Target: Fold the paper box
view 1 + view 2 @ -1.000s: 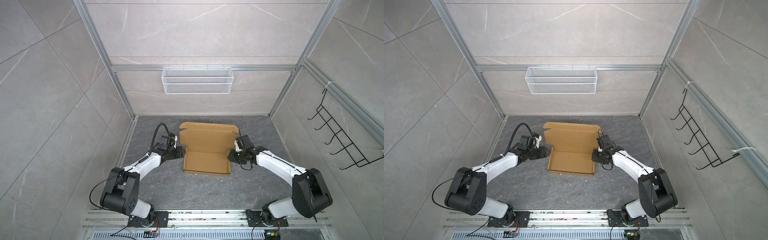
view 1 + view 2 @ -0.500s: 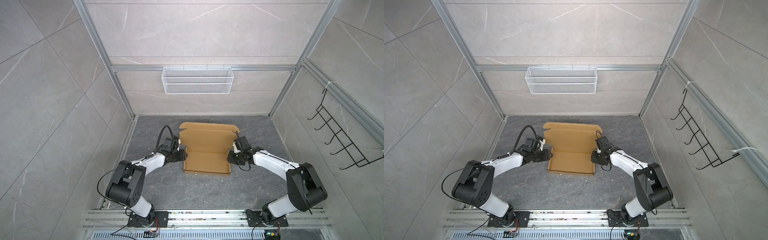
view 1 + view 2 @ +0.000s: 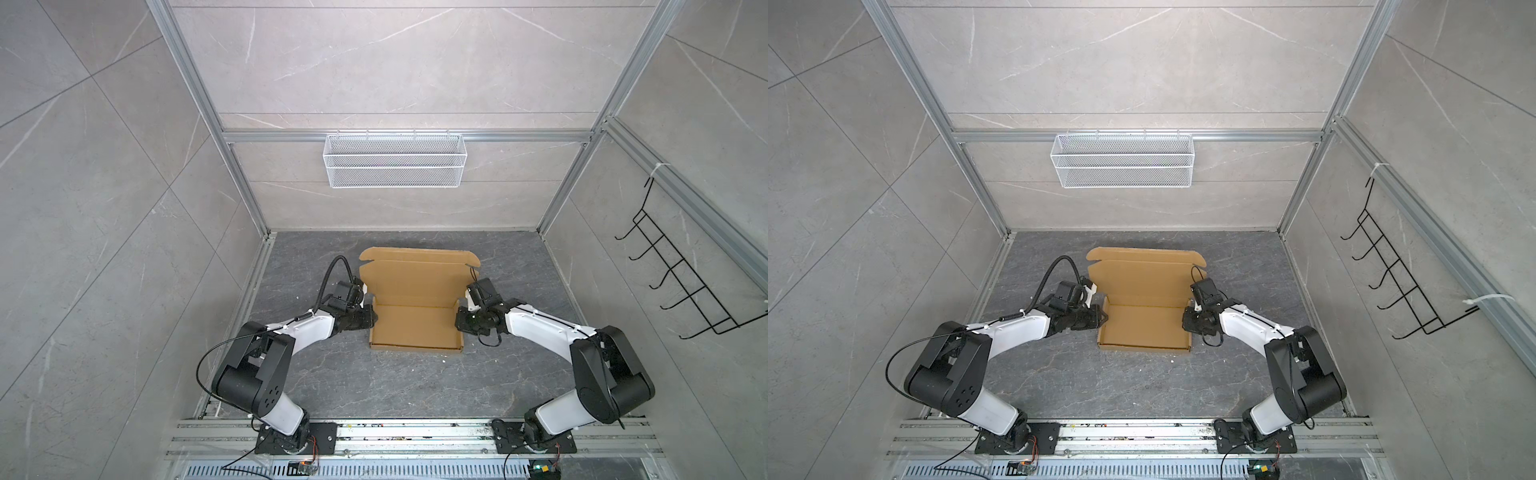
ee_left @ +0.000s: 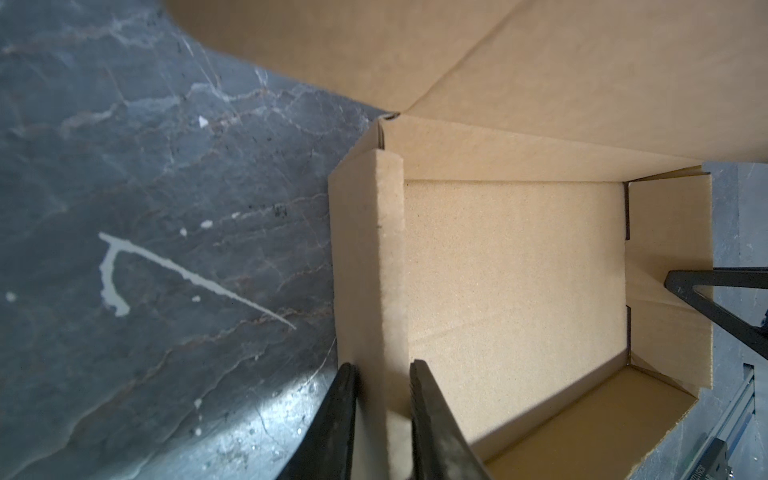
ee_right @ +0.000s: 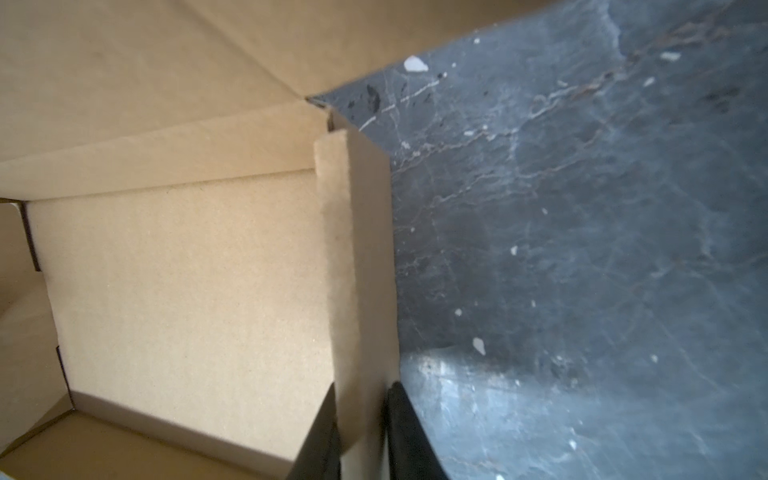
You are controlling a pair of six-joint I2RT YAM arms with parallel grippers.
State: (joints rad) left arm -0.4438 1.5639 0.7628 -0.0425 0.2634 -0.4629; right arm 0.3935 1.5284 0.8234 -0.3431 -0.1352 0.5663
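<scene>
Top views: box [image 3: 415, 324] sits mid-table [image 3: 374, 395], tray walls already up, lid [image 3: 415, 274] open and leaning back toward the rear wall. Left gripper [image 3: 371, 318] is at the tray's left wall and right gripper [image 3: 459, 322] at its right wall. The same shows in both top views: box [image 3: 1144, 326], left gripper [image 3: 1100, 318], right gripper [image 3: 1185, 322]. A wire basket [image 3: 395, 166] hangs on the rear wall, well apart.

Left wrist: left gripper [image 4: 382, 368] straddles the folded-over side wall of the box [image 4: 511, 291], jaws narrow, pads seemingly touching both faces, so pinching it. Right gripper's finger [image 4: 706, 299] shows at the far wall.

Right wrist: right gripper [image 5: 361, 386] is likewise clamped narrow across the opposite side wall of the box [image 5: 187, 291].

Step, my read: seating and pressing the doubled side walls. Next likely calls for releasing both walls, then bringing the lid forward and tucking its flaps; walls may spring back.

Writing: box unprinted, nothing readable.
</scene>
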